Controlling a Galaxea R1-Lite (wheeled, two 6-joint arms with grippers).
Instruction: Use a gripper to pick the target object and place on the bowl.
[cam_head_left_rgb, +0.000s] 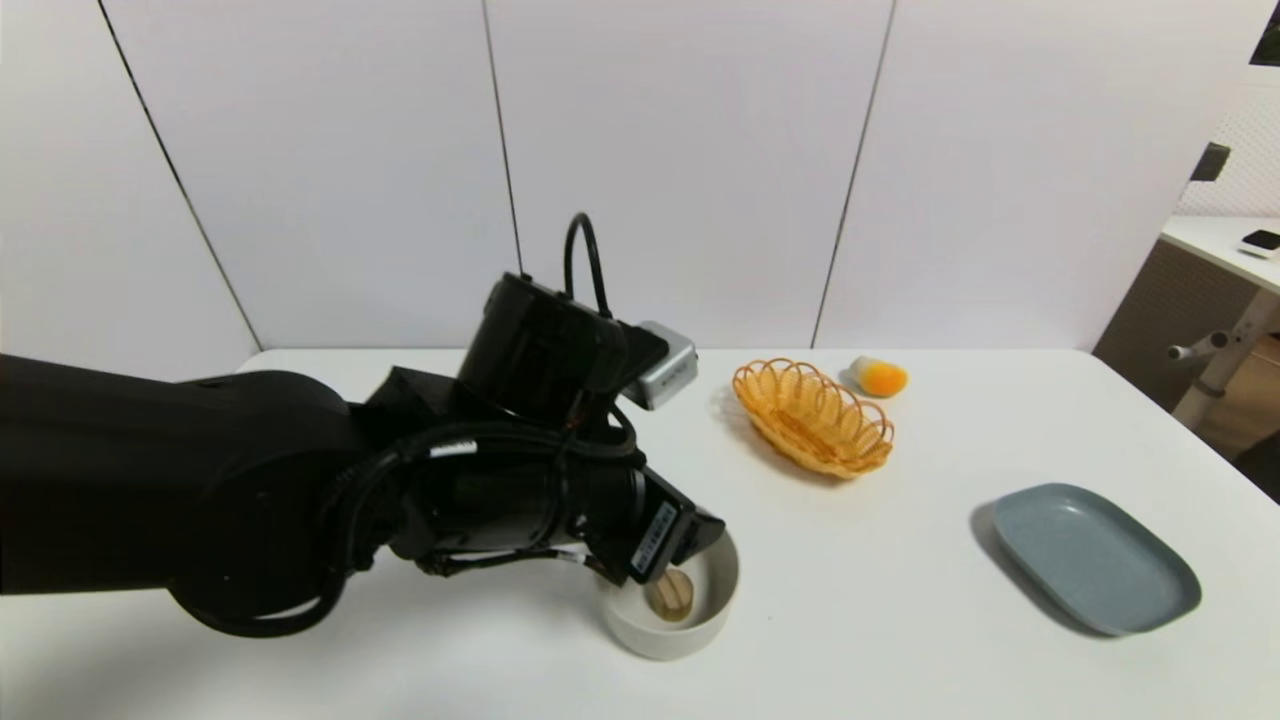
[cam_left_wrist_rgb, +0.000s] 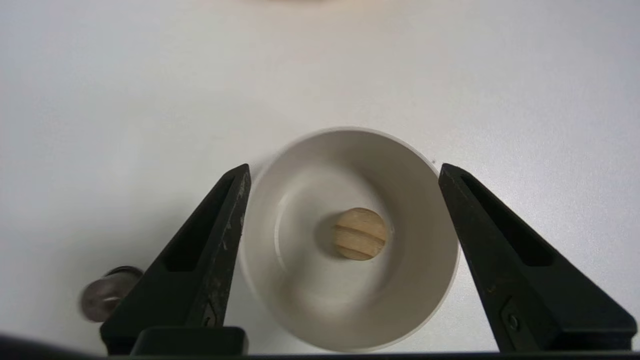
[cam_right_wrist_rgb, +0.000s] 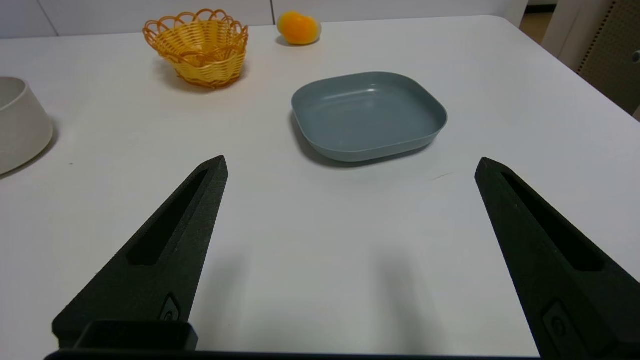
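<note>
The tan wooden block lies on the floor of the beige-grey bowl, near the table's front centre. My left gripper hangs just above the bowl, open and empty. In the left wrist view the left gripper is spread wide over the bowl, and the block lies free between the fingers, touching neither. My right gripper is open and empty, low over bare table in front of the plate. It is out of the head view. The bowl's side shows in the right wrist view.
An orange woven basket and an orange-and-white rounded object sit at the back. A blue-grey plate lies at the right, near the table edge. A small dark grey capsule lies beside the bowl.
</note>
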